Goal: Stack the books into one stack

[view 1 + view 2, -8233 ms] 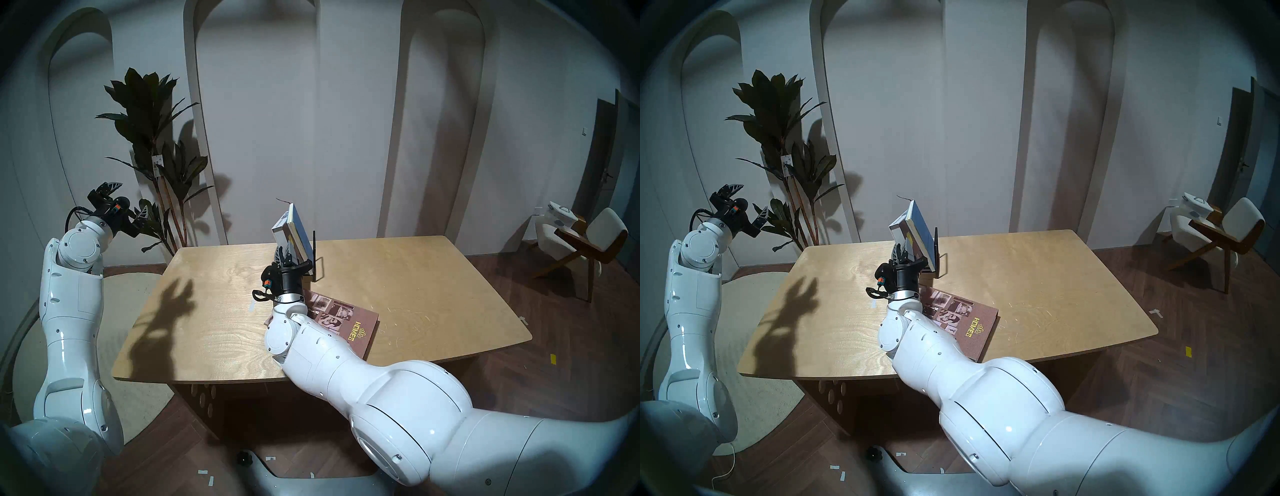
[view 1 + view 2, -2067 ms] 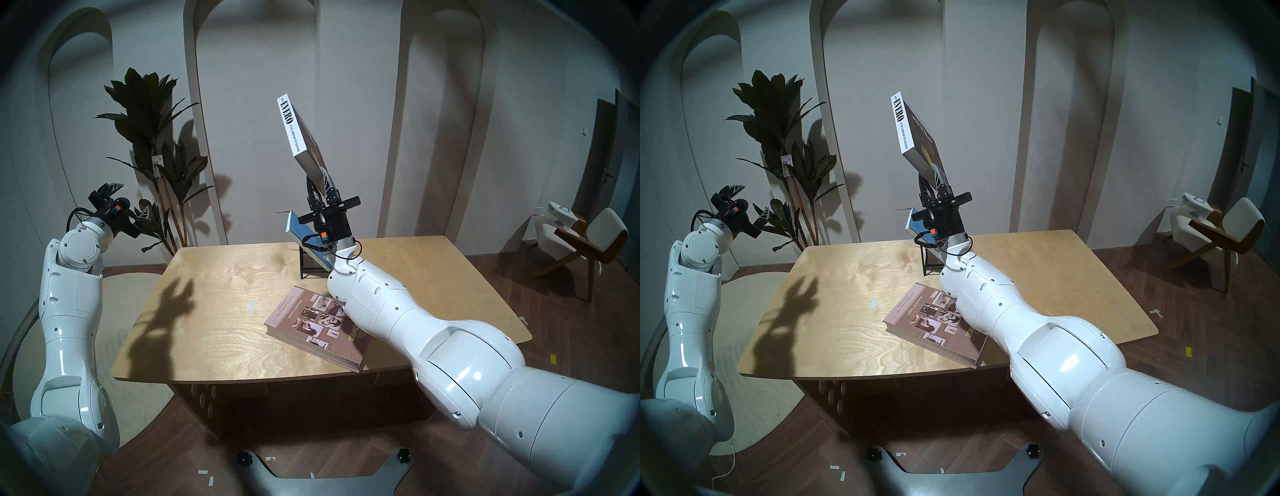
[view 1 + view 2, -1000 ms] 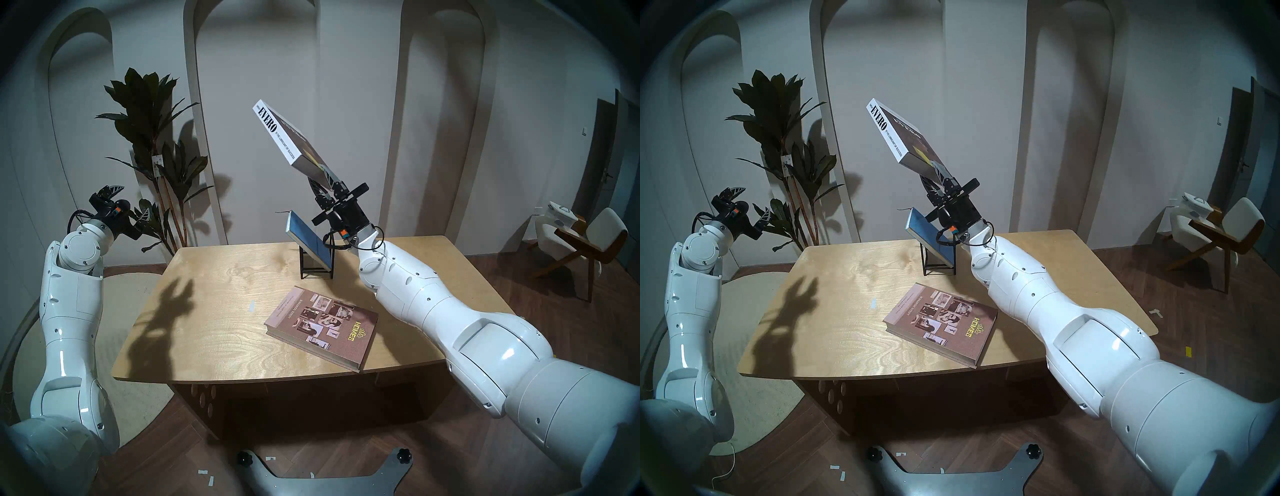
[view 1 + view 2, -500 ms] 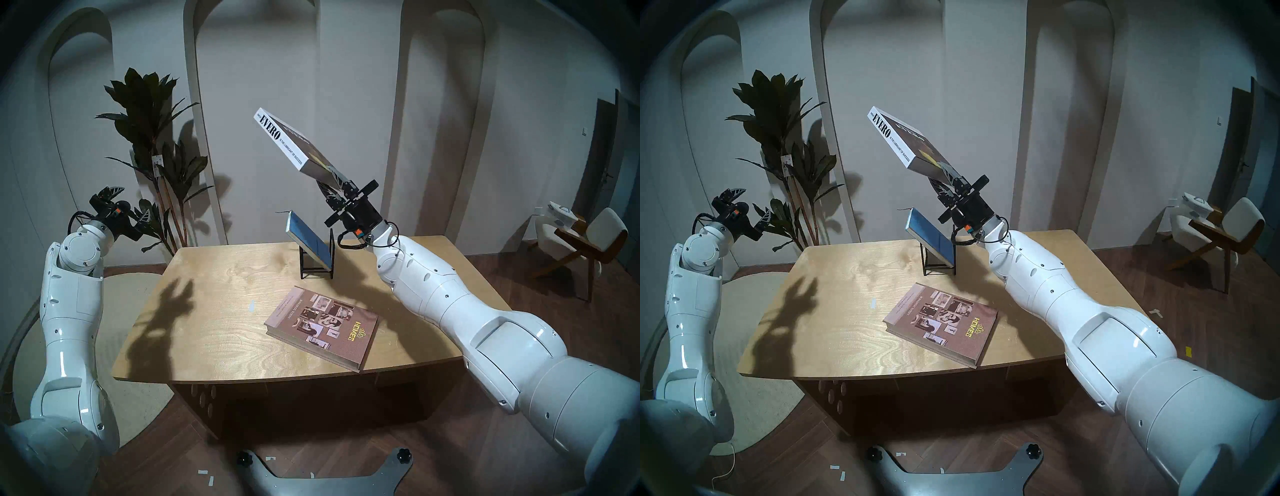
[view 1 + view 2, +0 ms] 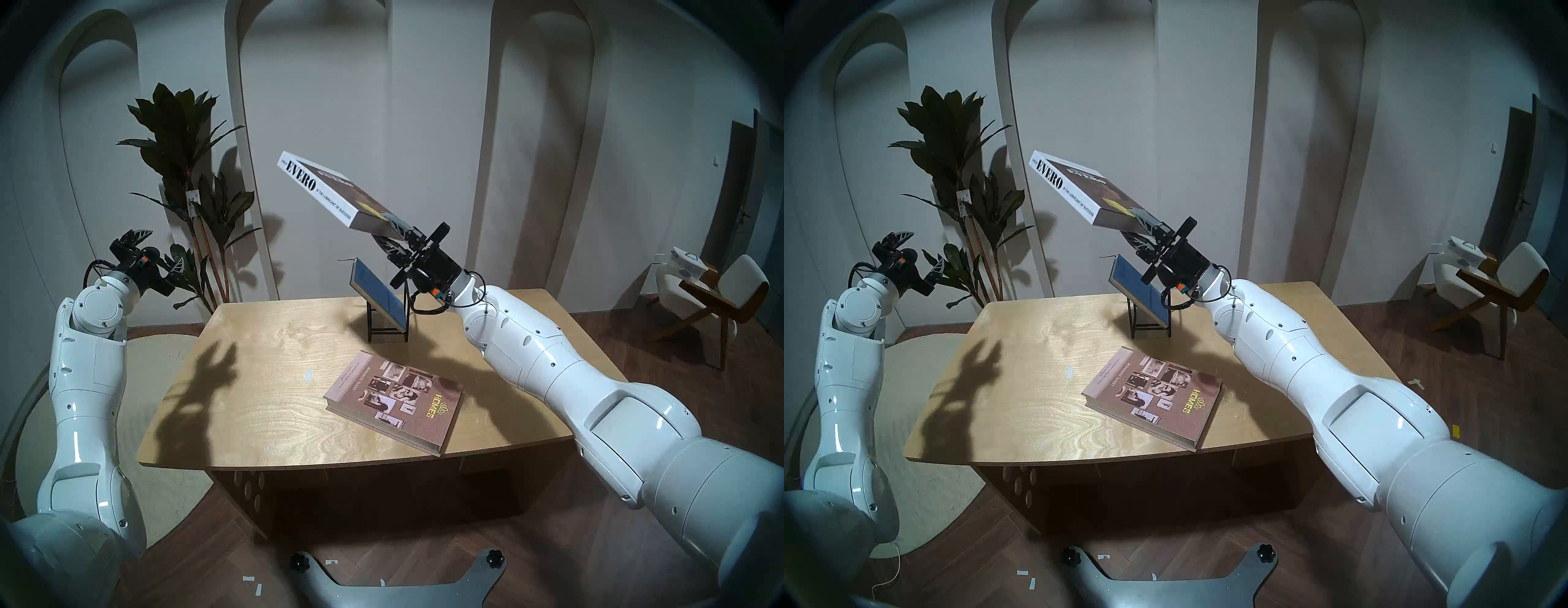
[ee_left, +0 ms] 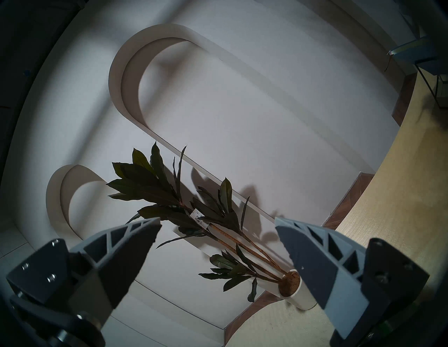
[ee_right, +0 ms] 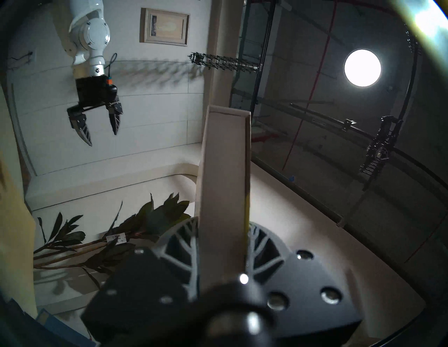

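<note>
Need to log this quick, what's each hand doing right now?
Left hand: open, empty.
Right hand: closed on the EVERO book, held in the air.

Pale plywood counter (image 5: 263,382), grain plain to see, a soft satin sheen on top. The HOMES book (image 5: 396,401) lies there matt, its mauve-brown cover cloth-like, paper page block at its edge. The EVERO book (image 5: 335,191) shows a smooth white spine and a brown cover that looks slightly glossy. The blue book (image 5: 375,293) looks smooth. Thin black metal wire rack (image 5: 388,327). Glossy white plastic arm shells (image 5: 594,395); ribbed matt grey fingers (image 6: 315,256).
</note>
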Robot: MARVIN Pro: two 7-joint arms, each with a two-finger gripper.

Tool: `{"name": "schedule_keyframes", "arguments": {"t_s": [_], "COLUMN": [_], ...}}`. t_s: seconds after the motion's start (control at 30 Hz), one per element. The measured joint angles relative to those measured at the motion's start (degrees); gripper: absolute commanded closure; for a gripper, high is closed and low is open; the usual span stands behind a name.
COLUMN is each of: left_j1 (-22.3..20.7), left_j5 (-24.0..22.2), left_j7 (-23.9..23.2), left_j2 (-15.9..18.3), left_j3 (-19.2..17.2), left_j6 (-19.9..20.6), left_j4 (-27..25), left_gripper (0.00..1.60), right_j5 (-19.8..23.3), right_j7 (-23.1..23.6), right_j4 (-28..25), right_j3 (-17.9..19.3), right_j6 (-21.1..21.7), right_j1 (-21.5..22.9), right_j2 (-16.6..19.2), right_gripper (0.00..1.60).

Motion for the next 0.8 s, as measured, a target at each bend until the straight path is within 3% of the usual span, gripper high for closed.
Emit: {"name": "schedule_keyframes", "arguments": {"t_s": [0.43,0.8], "left_j1": [0.1,0.1], "left_j5": [-0.2,-0.4], "left_j7": [0.0,0.0], "left_j2": [0.0,0.1], "left_j3": [0.0,0.0], "left_j6": [-0.1,-0.2], "left_j4": [0.1,0.1], "left_gripper": [0.00,0.00], "right_j5": [0.2,0.9], "right_j7": [4.9,7.9], "right_j4": [-4.9,-7.7], "right_j3": [-3.8,-3.8], "right_j6": [-0.5,1.3], "right_j1": [-1.4,-3.4], "right_j2": [0.1,2.2], "right_gripper": [1.60,1.60]}}
